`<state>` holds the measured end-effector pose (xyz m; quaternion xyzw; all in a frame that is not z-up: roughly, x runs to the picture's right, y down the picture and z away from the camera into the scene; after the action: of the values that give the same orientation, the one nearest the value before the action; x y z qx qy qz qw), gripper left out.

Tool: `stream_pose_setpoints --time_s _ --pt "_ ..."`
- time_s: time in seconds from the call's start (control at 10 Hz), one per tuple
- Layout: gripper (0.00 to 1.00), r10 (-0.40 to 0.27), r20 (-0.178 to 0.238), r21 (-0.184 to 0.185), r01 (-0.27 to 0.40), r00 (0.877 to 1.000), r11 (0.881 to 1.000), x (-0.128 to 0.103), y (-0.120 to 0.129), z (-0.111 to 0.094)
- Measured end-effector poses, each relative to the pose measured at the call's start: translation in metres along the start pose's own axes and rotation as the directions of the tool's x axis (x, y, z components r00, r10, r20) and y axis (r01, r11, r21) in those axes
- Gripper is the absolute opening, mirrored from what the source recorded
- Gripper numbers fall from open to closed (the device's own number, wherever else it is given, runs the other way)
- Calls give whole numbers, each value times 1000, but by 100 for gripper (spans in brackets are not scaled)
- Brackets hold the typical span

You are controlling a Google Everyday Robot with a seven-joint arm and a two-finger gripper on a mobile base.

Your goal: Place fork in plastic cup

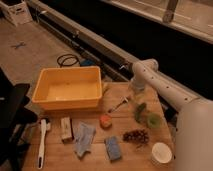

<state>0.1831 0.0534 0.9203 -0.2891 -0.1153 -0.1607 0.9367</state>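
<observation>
The slim silvery fork lies slantwise on the wooden table, just right of the yellow bin. My gripper hangs from the bent white arm, just above and to the right of the fork's upper end, and holds nothing that I can see. The light green translucent plastic cup stands upright near the table's right edge. It is below and to the right of the gripper, with a green cucumber-like vegetable beside it on its left.
A large yellow bin fills the table's back left. An orange sponge-like piece, dark grapes, a white cup, a blue sponge, a blue cloth, a wooden block and a white brush lie along the front.
</observation>
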Motion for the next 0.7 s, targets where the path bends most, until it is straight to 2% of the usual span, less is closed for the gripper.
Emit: stream_pose_setpoints --time_s 0.3,0.7 --pt "65 -30 27 -34 31 999 999 0 -3 23" --pt "65 -50 60 -65 54 997 996 -1 -7 39"
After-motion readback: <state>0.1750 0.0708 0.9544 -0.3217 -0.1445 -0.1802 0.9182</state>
